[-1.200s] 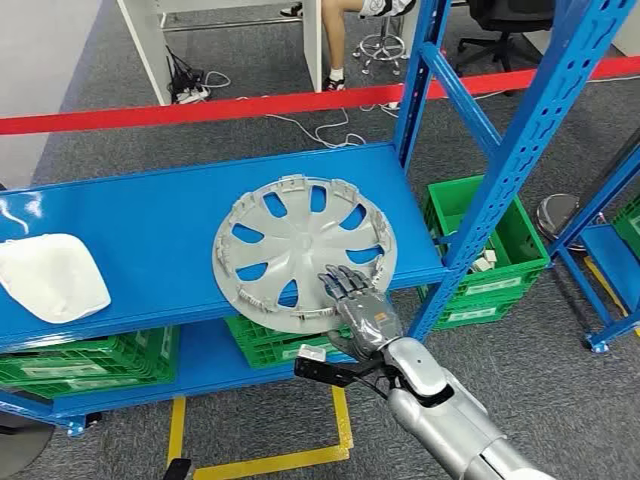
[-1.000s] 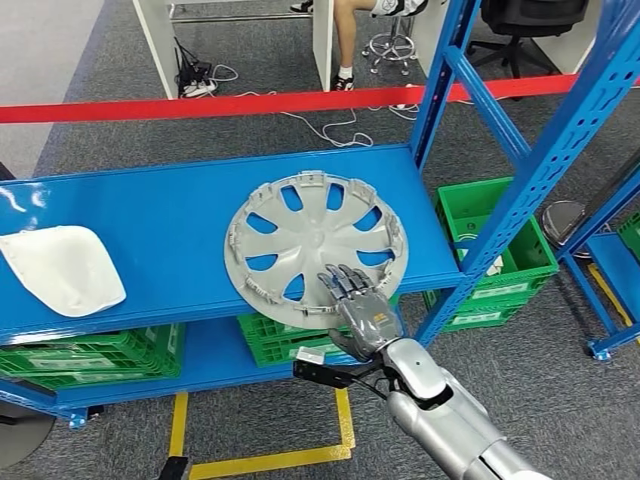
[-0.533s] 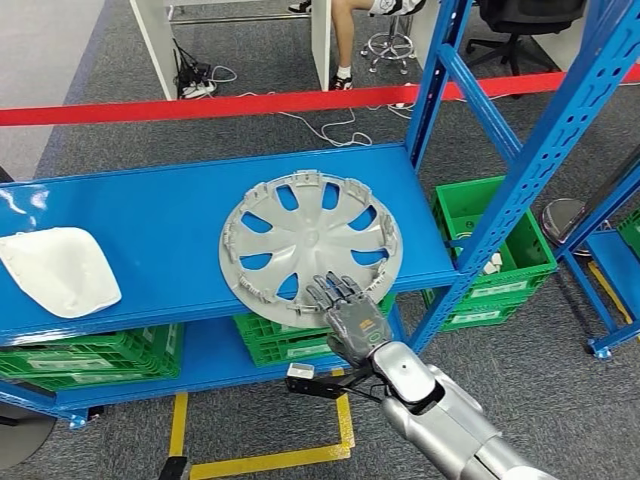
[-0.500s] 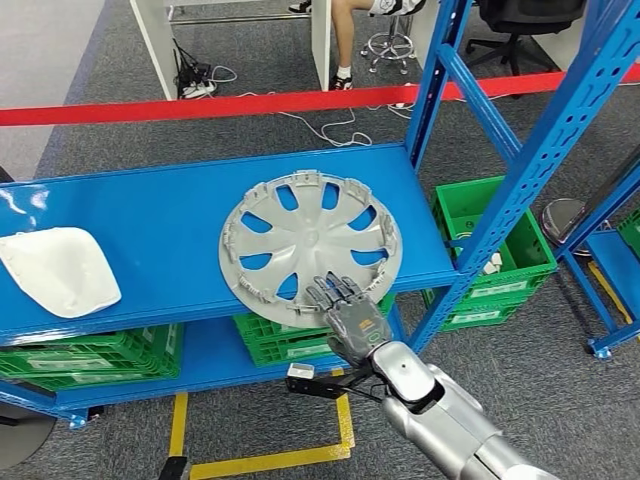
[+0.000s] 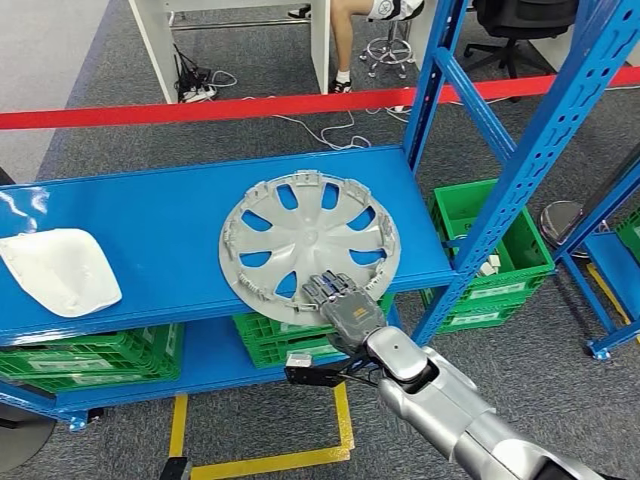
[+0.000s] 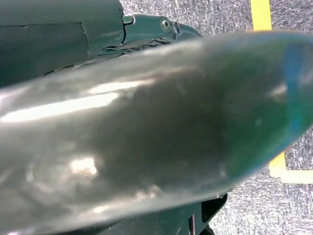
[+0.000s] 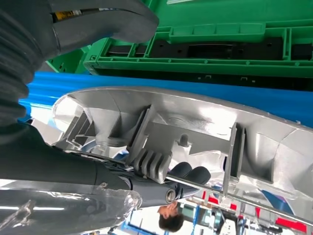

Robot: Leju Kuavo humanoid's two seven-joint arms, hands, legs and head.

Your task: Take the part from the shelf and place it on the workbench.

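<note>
- your right hand now sits on the near edge of the hubcap, where the rim overhangs the front lip of the shelf.
- half a second ago the dark fingers lay flatter and further onto the cap's face; now they are drawn back toward the rim and curl down over it.
- in the right wrist view the thumb lies under the rim and the fingers on the other face, so the rim is between them. it reads as a pinch closing on the edge, but you cannot tell whether it is fully tight.
- the hubcap lies inner side up on the shelf's upper level and has hardly shifted over the last second; it is not lifted yet.
- beyond the hubcap's far side from your hand, well apart on the same shelf, lies a white moulded part. green crates sit on the level under the hubcap.
- the left wrist view is blurred by something close to the lens; you cannot tell how the left hand's fingers stand.
- judgement: the grasp is being made, so lifting, turning and carrying to the bench are all ahead. a thin rim held from one side may tilt or slip as it leaves the shelf.
</note>
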